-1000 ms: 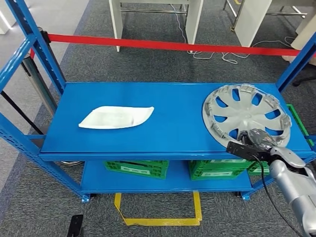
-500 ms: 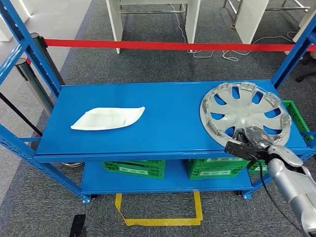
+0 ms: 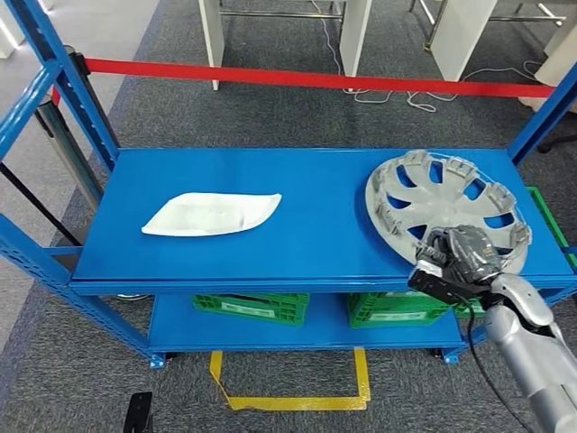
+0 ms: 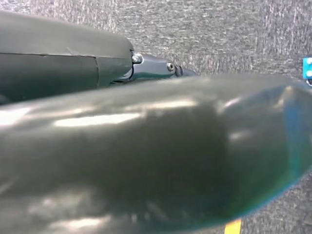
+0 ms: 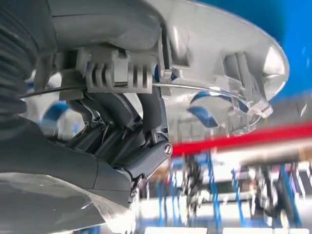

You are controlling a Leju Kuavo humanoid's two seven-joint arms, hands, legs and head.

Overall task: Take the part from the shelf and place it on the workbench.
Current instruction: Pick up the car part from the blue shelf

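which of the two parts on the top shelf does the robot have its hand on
The round silver hubcap at the shelf's right end; the right hand grips its near rim. The flat white part lies untouched to the left.

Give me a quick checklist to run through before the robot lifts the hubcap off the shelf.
1. Right hand grips the hubcap at its near rim: ok, fingers wrap the rim.
2. Hubcap's near edge raised off the blue shelf: ok, it sits tilted.
3. White part apart from the hubcap: ok.
4. Shelf's right post clear of the lift path: cannot tell.
5. Left hand open and free: cannot tell.
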